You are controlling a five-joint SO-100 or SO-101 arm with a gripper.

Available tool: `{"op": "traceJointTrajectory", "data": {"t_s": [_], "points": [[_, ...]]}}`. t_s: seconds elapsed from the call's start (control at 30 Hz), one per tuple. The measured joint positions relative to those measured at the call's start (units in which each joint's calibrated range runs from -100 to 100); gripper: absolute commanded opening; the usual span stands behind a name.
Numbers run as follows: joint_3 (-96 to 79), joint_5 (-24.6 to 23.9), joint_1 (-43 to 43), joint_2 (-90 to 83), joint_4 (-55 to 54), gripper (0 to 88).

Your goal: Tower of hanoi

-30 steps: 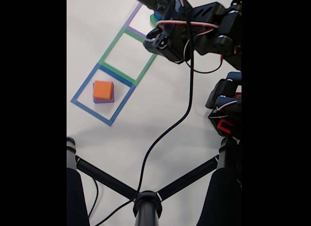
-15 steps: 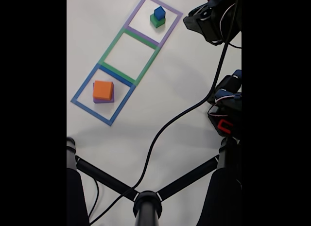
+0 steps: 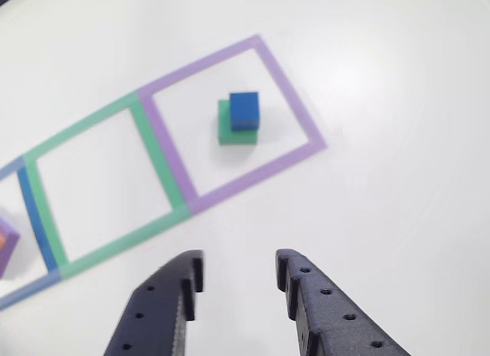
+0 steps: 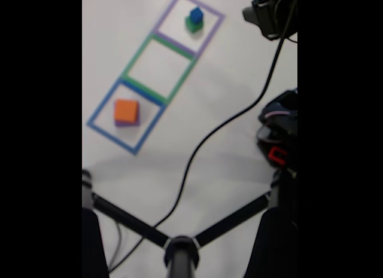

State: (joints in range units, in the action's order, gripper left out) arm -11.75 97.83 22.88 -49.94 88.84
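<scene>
A small blue cube (image 3: 244, 110) sits on a wider green block (image 3: 233, 132) inside the purple taped square (image 3: 293, 95). The same blue cube (image 4: 195, 14) on the green block shows at the top of the blurred fixed view. An orange block (image 4: 126, 110) rests on a purple block (image 4: 126, 123) in the blue taped square (image 4: 100, 108). The green taped square (image 4: 139, 54) between them holds nothing. In the other view my gripper (image 3: 239, 269) hovers in front of the purple square, clear of the cubes, open with nothing between its black fingers (image 3: 312, 295).
The arm's upper part (image 4: 272, 12) hangs at the top right of the fixed view and its base (image 4: 278, 134) stands at the right edge. A black cable (image 4: 197, 152) crosses the white table. Black stand legs (image 4: 179, 248) spread along the bottom.
The arm has drawn back from over the purple square toward the top right, uncovering the blue-on-green stack. The blocks have not moved. The fixed view is now blurred.
</scene>
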Motion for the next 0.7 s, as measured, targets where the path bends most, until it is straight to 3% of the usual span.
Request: {"op": "traceJointTrajectory", "data": {"t_s": [0.17,0.43,0.7], "points": [[-19.9,1.2,1.0,-3.8,-18.2,22.5],[-52.9,1.2,2.0,-5.7,-56.5,26.5],[-68.1,1.2,4.9,4.6,-88.0,28.5]]}}
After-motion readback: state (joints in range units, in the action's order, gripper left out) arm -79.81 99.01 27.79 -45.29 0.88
